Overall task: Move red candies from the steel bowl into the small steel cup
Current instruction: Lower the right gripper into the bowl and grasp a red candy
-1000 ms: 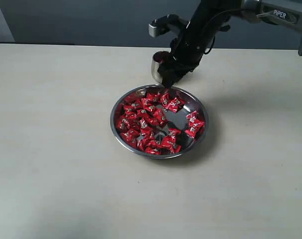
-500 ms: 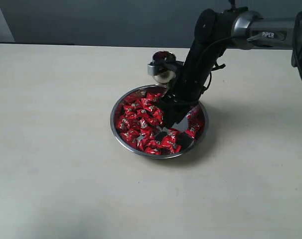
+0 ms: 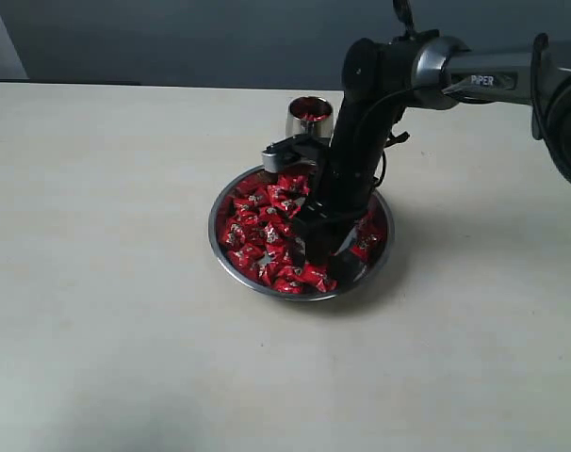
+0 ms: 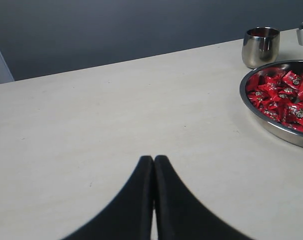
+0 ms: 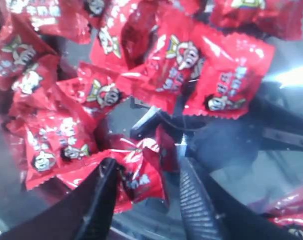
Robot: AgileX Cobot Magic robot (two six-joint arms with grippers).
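Right hand (image 3: 316,259) down in steel bowl (image 3: 214,235), jaws apart straddling one red candy (image 5: 139,176). Left hand (image 4: 154,167) pinched closed over the surface (image 4: 91,125).

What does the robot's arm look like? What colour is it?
The right arm is mostly black, with a silver-grey tube marked PIPER. A small grey box sits near its wrist. The right gripper and left gripper each have two smooth black fingers that narrow to tips.
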